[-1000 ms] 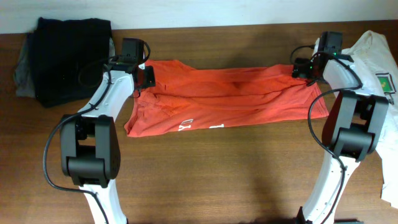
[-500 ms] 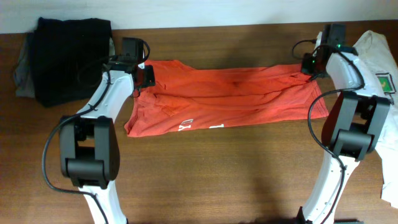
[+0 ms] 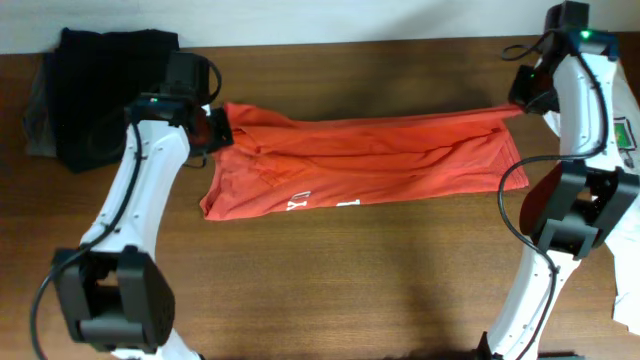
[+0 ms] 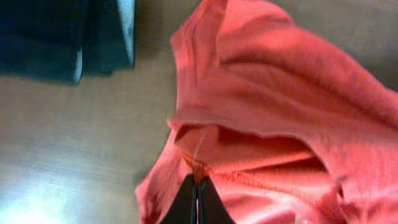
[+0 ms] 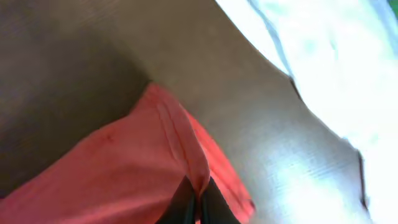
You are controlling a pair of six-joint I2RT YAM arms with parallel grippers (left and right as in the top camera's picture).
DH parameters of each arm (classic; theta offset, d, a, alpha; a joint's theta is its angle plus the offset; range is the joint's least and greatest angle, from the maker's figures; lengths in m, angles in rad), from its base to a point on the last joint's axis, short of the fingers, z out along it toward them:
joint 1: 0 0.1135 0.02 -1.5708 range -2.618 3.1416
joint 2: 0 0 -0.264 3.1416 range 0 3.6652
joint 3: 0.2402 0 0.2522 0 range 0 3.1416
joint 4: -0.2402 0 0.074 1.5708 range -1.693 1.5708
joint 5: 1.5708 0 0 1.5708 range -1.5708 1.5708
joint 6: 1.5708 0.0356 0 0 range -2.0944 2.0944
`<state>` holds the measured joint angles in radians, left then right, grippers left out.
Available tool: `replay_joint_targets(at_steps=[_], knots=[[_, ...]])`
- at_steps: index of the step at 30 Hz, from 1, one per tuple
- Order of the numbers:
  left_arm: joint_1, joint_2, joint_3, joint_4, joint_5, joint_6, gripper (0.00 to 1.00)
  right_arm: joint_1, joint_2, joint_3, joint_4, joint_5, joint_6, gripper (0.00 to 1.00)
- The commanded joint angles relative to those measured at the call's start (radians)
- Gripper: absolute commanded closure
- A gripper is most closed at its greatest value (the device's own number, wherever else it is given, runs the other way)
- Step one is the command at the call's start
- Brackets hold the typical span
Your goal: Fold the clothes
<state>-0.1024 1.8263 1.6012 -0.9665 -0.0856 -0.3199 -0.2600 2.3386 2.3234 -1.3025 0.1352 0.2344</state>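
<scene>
A red-orange T-shirt [image 3: 360, 160] with white lettering lies stretched across the middle of the table, its back edge lifted and pulled taut. My left gripper [image 3: 215, 130] is shut on the shirt's left back corner; in the left wrist view the black fingers [image 4: 208, 205] pinch a fold of red cloth [image 4: 280, 112]. Far right, my right gripper [image 3: 520, 103] is shut on the right back corner, and in the right wrist view its fingers [image 5: 180, 205] clamp a ridge of the red cloth [image 5: 124, 174]. A white T-shirt [image 3: 625, 110] with a green emblem lies at the right edge.
A black garment [image 3: 105, 90] lies heaped on grey cloth at the back left corner; its dark folds [image 4: 56, 37] show in the left wrist view. The white shirt [image 5: 336, 56] fills the upper right of the right wrist view. Bare wood [image 3: 350, 280] spans the front.
The right gripper closed on the shirt's right corner and rose outward to the right. The left gripper drew its corner up and to the left. The shirt's back edge is now stretched taut.
</scene>
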Motion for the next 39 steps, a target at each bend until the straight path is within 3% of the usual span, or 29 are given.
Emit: replay_joint_targets(at_steps=[1, 6, 10, 11, 12, 13, 14, 15, 16, 18, 20, 22, 23, 24, 25, 26, 29, 30, 33, 37, 39], knots=[[0.007, -0.039, 0.010, -0.112, 0.031, -0.044, 1.00, -0.011, 0.011, 0.069, -0.117, 0.034, 0.104, 0.96], [0.007, -0.039, 0.010, -0.283, 0.045, -0.051, 1.00, -0.011, 0.011, 0.069, -0.290, 0.034, 0.205, 0.96], [0.007, -0.039, -0.048, -0.291, 0.045, -0.050, 0.98, -0.011, 0.011, 0.068, -0.325, 0.035, 0.204, 0.96], [0.006, -0.039, -0.071, -0.279, 0.045, -0.050, 0.92, -0.011, 0.011, 0.066, -0.324, 0.035, 0.204, 0.96], [0.005, -0.039, -0.101, -0.253, 0.044, -0.050, 0.80, -0.011, 0.011, 0.064, -0.325, 0.035, 0.200, 0.89], [0.005, -0.039, -0.128, -0.227, 0.044, -0.050, 0.56, -0.011, 0.011, 0.062, -0.331, 0.035, 0.184, 0.52], [0.005, -0.039, -0.148, -0.208, 0.044, -0.050, 0.35, -0.010, 0.011, 0.058, -0.336, 0.035, 0.184, 0.08], [0.006, -0.039, -0.161, -0.187, 0.042, -0.050, 0.01, -0.010, 0.011, 0.055, -0.337, 0.034, 0.166, 0.01], [0.007, -0.039, -0.161, -0.169, 0.038, -0.050, 0.01, -0.010, 0.011, 0.055, -0.336, 0.034, 0.163, 0.02], [0.006, -0.039, -0.152, -0.127, 0.039, -0.049, 0.01, -0.010, 0.011, 0.055, -0.336, 0.034, 0.163, 0.02], [0.004, -0.039, -0.144, -0.088, 0.059, -0.048, 0.09, -0.009, 0.011, 0.055, -0.334, 0.029, 0.163, 0.02], [0.000, -0.034, -0.143, 0.021, 0.219, 0.025, 0.38, -0.009, 0.013, 0.055, -0.317, -0.053, 0.163, 0.02], [-0.011, -0.023, -0.143, 0.065, 0.299, 0.061, 0.63, -0.003, 0.020, 0.055, -0.317, -0.129, 0.142, 0.07], [-0.027, -0.006, -0.143, 0.082, 0.330, 0.064, 0.80, 0.006, 0.026, 0.055, -0.317, -0.179, 0.090, 0.23], [-0.050, 0.019, -0.144, 0.092, 0.344, 0.063, 0.89, 0.024, 0.031, 0.047, -0.313, -0.188, 0.077, 0.38], [-0.074, 0.048, -0.144, 0.101, 0.345, 0.064, 0.92, 0.039, 0.031, 0.037, -0.306, -0.183, 0.077, 0.45], [-0.125, 0.142, -0.143, 0.161, 0.296, 0.063, 0.99, 0.089, 0.032, -0.037, -0.241, -0.159, 0.080, 0.45], [-0.120, 0.161, -0.144, 0.183, 0.296, 0.059, 0.99, 0.098, 0.033, -0.080, -0.211, -0.149, 0.080, 0.49], [-0.070, 0.204, -0.143, 0.211, 0.294, 0.052, 0.99, 0.103, 0.033, -0.236, -0.095, -0.148, 0.080, 0.69], [0.021, 0.321, -0.144, 0.227, 0.294, 0.052, 0.99, 0.103, 0.033, -0.414, 0.066, -0.157, 0.076, 0.76], [0.071, 0.381, -0.144, 0.228, 0.268, 0.052, 0.99, 0.103, 0.033, -0.445, 0.097, -0.140, 0.076, 0.93]])
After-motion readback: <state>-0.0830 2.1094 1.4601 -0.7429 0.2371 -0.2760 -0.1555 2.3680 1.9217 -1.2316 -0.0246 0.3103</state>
